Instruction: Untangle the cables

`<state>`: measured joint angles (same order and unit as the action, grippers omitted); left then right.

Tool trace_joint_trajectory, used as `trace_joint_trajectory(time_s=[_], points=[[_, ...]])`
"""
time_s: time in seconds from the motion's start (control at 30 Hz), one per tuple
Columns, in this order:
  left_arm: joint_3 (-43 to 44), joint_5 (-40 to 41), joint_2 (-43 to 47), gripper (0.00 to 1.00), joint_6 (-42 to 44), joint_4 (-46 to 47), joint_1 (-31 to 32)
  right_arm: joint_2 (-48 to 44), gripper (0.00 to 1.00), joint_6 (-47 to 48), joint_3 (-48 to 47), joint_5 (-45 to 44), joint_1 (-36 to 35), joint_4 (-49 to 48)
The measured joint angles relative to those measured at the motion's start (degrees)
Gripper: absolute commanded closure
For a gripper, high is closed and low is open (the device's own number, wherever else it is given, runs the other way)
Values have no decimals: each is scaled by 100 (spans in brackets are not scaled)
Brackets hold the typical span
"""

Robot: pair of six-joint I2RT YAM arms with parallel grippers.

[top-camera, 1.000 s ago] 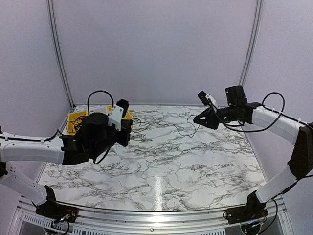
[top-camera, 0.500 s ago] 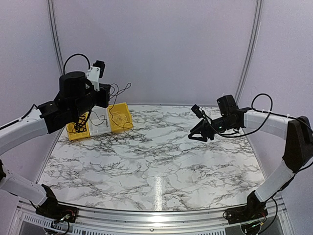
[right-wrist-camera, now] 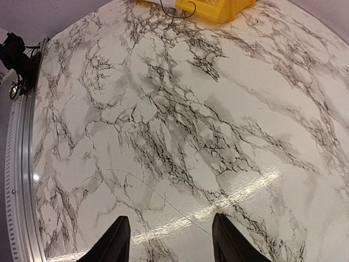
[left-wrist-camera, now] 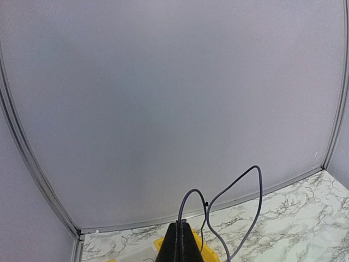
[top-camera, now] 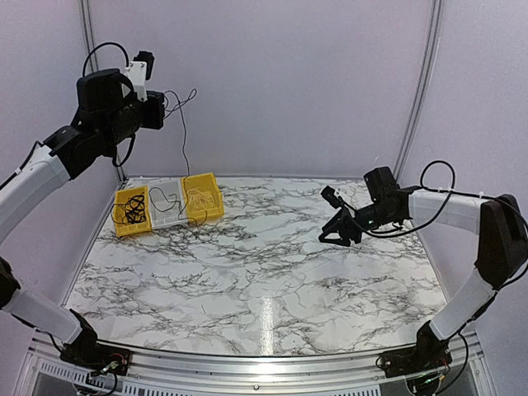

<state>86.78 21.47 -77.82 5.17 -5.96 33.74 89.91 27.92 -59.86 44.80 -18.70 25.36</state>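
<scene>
Left claw [top-camera: 158, 111] pinches one black cable [top-camera: 183, 139] high over the table's far-left corner, right claw [top-camera: 332, 234] gapes empty, so I'd raise it slowly until it's clear of the bins [top-camera: 218, 203].

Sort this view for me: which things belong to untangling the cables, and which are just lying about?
Job in hand:
- black cable, pinched by the fingers of the left gripper, hanging toward the bins
- loose cables lying in the bins
- right gripper, fingers open, empty

Just lying about:
- two yellow bins and white bin, only holding cables
- marble table
</scene>
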Motion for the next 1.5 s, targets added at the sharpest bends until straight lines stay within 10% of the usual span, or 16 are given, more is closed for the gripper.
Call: trace_joint_trajectory(time_s=[0.93, 1.5], points=[[1585, -649, -1849, 100, 323, -105, -1587, 105, 50, 164, 13, -177, 0, 17], [-1154, -938, -1805, 100, -472, 597, -1589, 323, 52, 328, 13, -192, 0, 116]])
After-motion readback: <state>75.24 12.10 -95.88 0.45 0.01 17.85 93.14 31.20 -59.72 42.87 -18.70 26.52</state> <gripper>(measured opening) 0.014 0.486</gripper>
